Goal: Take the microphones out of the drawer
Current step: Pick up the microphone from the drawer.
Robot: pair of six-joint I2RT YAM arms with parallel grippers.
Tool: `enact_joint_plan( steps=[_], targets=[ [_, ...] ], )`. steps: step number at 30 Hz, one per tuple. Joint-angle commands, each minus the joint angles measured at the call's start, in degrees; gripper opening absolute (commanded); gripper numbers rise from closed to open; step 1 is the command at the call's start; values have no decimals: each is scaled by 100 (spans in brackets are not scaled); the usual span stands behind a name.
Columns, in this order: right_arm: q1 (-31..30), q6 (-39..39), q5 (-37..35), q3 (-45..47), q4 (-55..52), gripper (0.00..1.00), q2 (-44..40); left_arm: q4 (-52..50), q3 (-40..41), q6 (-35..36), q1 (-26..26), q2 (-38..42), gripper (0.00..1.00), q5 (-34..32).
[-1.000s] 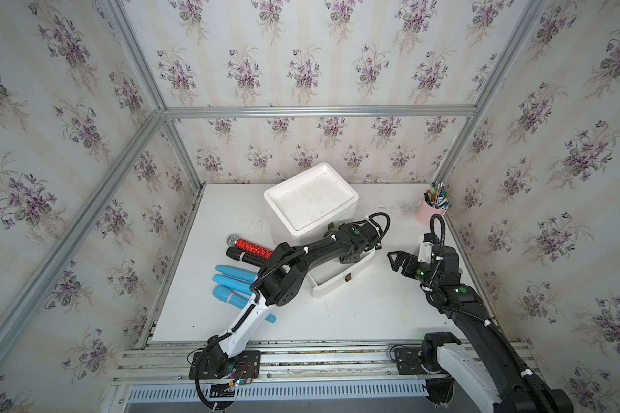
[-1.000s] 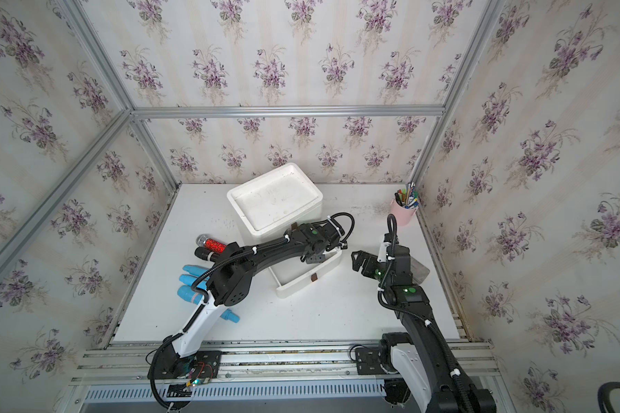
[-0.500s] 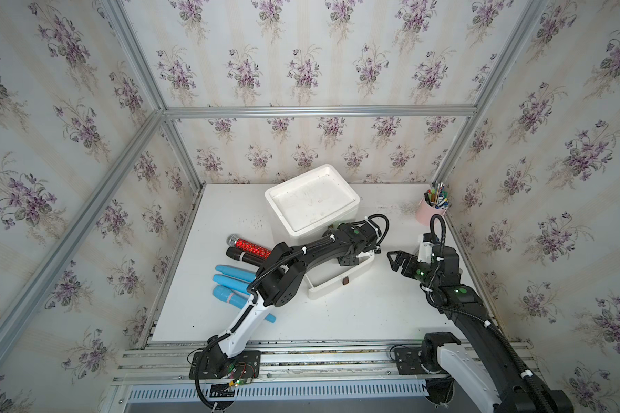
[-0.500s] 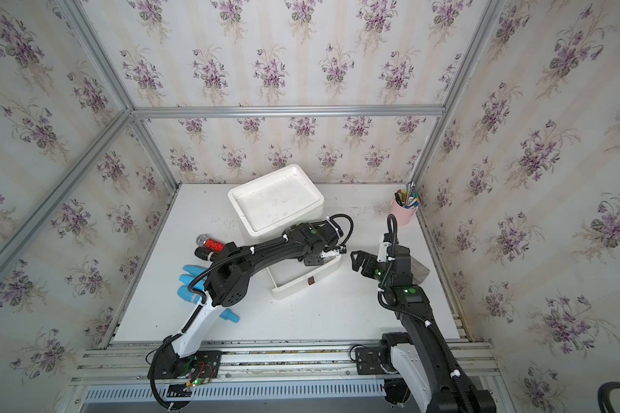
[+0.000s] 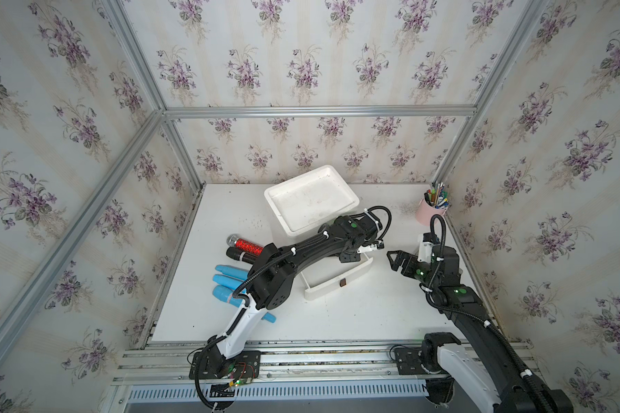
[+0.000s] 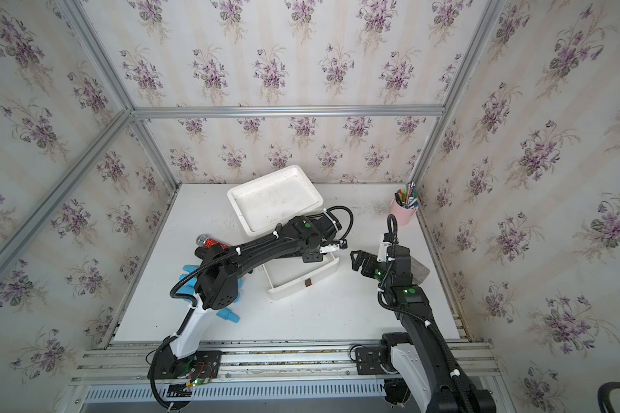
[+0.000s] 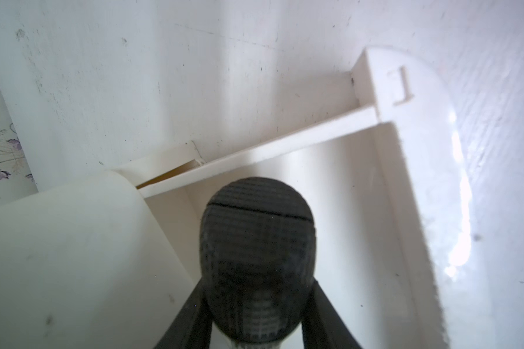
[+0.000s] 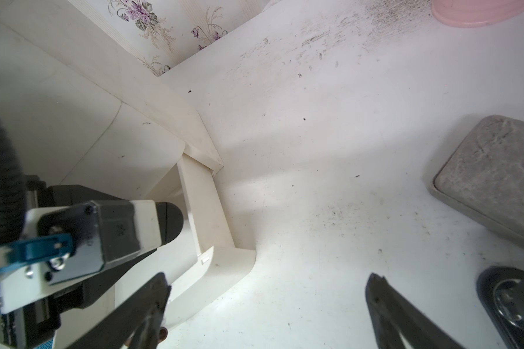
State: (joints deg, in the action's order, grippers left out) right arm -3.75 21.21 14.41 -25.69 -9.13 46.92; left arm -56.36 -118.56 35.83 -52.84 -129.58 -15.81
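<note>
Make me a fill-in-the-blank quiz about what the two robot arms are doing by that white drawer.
1. The left gripper is shut on a black ____ at the pulled-out drawer.
2. The right gripper holds nothing; it is ____.
3. The pens stand in a cup coloured ____.
Missing words: microphone, open, pink.

Your left arm point(image 5: 301, 250) and right arm point(image 5: 459, 304) are black, white near the bases, with ribbed black cables and green dots. The right hand point(image 5: 393, 261) is black.
</note>
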Motion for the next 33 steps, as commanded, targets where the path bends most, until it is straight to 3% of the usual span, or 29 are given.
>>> enact_joint_plan(
  steps=[1,20,33],
  targets=[
    [4,26,12,-6,92,100,-16,-76,42,-28,10,170,18,105],
    [6,12,61,-15,97,100,-22,-42,506,-427,108,1067,16,1063],
    [6,-11,95,-10,166,100,11,-48,637,-697,87,1883,15,1350]
  ],
)
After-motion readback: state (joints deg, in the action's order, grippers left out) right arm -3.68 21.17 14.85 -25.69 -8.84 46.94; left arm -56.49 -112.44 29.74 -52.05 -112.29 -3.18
